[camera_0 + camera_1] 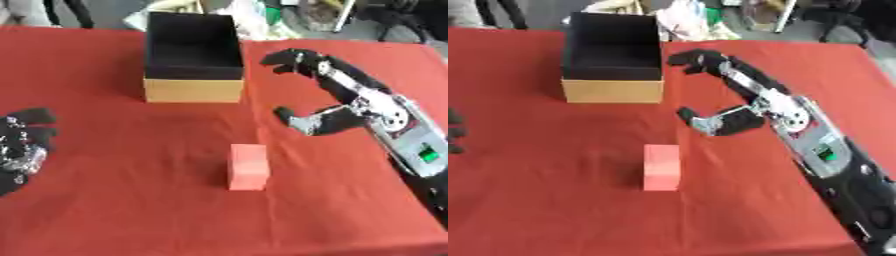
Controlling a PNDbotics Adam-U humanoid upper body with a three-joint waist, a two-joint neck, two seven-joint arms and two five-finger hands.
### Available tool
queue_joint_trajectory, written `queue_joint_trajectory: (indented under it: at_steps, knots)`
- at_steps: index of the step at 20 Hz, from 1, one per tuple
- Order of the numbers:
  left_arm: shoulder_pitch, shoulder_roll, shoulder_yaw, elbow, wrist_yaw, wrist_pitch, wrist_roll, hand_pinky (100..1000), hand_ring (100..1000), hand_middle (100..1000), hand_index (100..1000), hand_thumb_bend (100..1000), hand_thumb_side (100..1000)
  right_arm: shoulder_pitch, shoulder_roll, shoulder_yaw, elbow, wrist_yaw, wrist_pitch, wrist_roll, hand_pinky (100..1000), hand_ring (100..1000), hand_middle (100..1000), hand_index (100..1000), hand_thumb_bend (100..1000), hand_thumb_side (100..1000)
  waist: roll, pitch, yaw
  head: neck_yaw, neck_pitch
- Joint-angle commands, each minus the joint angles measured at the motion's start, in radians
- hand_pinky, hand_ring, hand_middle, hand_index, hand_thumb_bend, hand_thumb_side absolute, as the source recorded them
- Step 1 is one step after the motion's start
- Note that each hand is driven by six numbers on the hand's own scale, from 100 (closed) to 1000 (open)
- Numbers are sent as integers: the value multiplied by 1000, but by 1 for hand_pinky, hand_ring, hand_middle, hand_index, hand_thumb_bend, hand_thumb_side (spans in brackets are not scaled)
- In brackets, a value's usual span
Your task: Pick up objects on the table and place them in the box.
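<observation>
Red cloth-covered table (105, 210) fills most of the scene. Landmark: the open cardboard box with black lining and tan outer wall (193, 90), upright on the cloth toward the far side of the table. Its inside looks dark; contents can't be made out.

The small pink rectangular block (248, 167) stands on the cloth well in front of the box, nearer the robot and a little to the box's right. It is alone, touching neither hand and clear of the box.

The robot's right hand (350, 100), black with silver joints, hangs over the cloth just to the right of the box. It is spread wide: fingers (289, 59) reach toward the box's right wall, level with its near half, while the thumb (302, 122) juts out lower down, in front of the box's near right corner. Nothing sits between thumb and fingers; it holds nothing. Whether the fingertips touch the box wall can't be told, but there seems to be a sliver of red between them. The forearm with a green light (826, 154) runs back toward the table's near right.

The robot's left hand (22, 147) sits at the left edge, well to the left and in front of the box, fingers relaxed and pointing inward over the table, holding nothing.
</observation>
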Motion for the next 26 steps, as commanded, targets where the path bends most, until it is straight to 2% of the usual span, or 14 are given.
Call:
queue_joint_trajectory:
  at_steps: [1,3,4,5,11,19,26]
  knots:
    - [-8,4,10,-11,-2,0,-1,716,808,782,875,100,349,0,-29,6,-28,-19,0,19,876,931,851,934,238,199,2,-17,2,-5,-10]
    - [-8,5,10,-10,-3,1,-2,716,808,782,875,100,350,7,-30,22,-27,-26,2,39,875,931,850,934,237,209,1,-18,2,-7,-9]
    - [-7,4,9,-9,-3,1,-2,717,808,782,875,100,346,8,-30,29,-25,-28,3,49,874,931,850,934,323,145,1,-18,2,-8,-10]
    - [-8,4,9,-9,-3,1,-3,717,808,782,875,100,350,9,-29,38,-22,-30,5,61,874,931,850,934,235,219,0,-19,3,-9,-10]
    - [-8,4,7,-9,-3,1,-5,717,809,783,875,100,349,1,-16,89,28,-7,10,123,872,926,853,935,241,246,1,-21,7,-14,-11]
    - [-10,2,5,-8,-2,0,-7,717,810,783,875,100,348,-43,27,111,164,119,-8,137,879,919,861,937,276,253,5,-23,9,-17,-11]
    - [-9,2,5,-7,-2,0,-8,718,811,783,875,100,349,-63,42,104,217,258,-48,119,887,919,870,939,295,250,5,-23,11,-18,-10]
